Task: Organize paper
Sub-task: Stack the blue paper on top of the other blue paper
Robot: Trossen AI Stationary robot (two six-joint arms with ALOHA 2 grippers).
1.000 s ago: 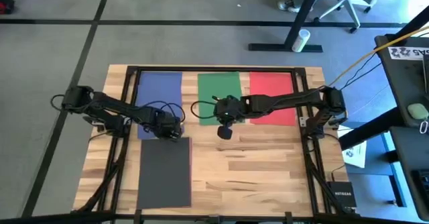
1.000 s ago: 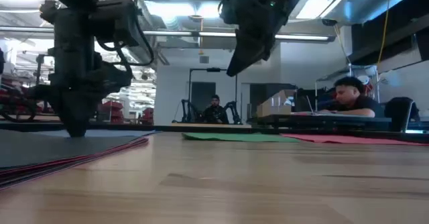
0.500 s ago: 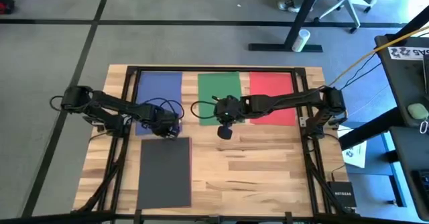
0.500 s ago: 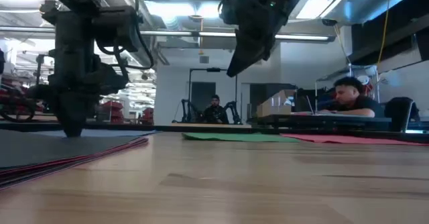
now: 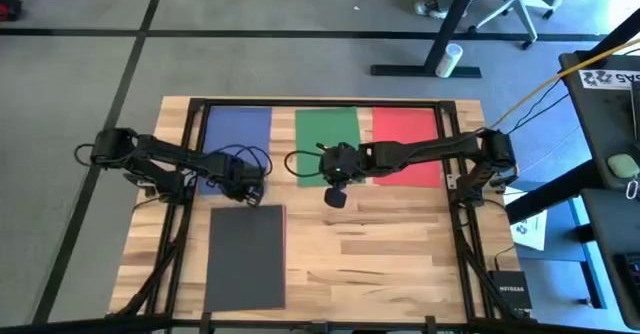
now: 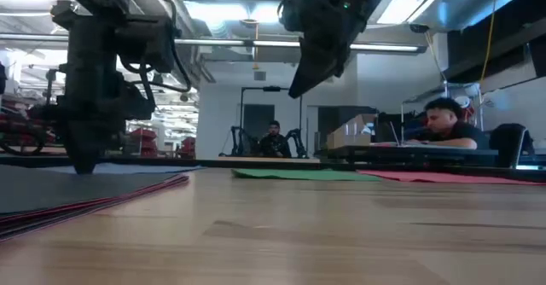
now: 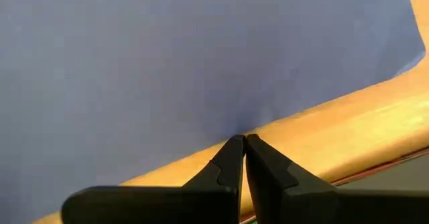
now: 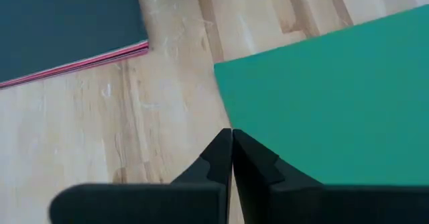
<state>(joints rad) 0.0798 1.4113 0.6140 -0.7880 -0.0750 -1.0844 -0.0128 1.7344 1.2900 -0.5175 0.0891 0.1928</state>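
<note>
Looking straight down, the high view shows the blue sheet (image 5: 238, 134), green sheet (image 5: 327, 136) and red sheet (image 5: 405, 144) lined along the far side of the surface (image 5: 380, 254), with a dark grey sheet (image 5: 246, 257) near-left on top of a stack whose pink edge peeks out. The left tool (image 5: 249, 194) sits at the blue sheet's near edge; the right tool (image 5: 335, 196) hangs just off the green sheet's near-left corner. Level across the surface, the low view has the left tool (image 6: 83, 161) down at paper height and the right tool raised. Its wrist view shows the left tool (image 7: 244, 143) pinched shut at the blue sheet's (image 7: 167, 56) edge; whether paper is between the tips is hidden. The right tool (image 8: 231, 138) is closed on nothing, above bare wood beside the green sheet (image 8: 335, 96). Dragging could crease the blue sheet or let it slip free if the pinch is shallow.
</note>
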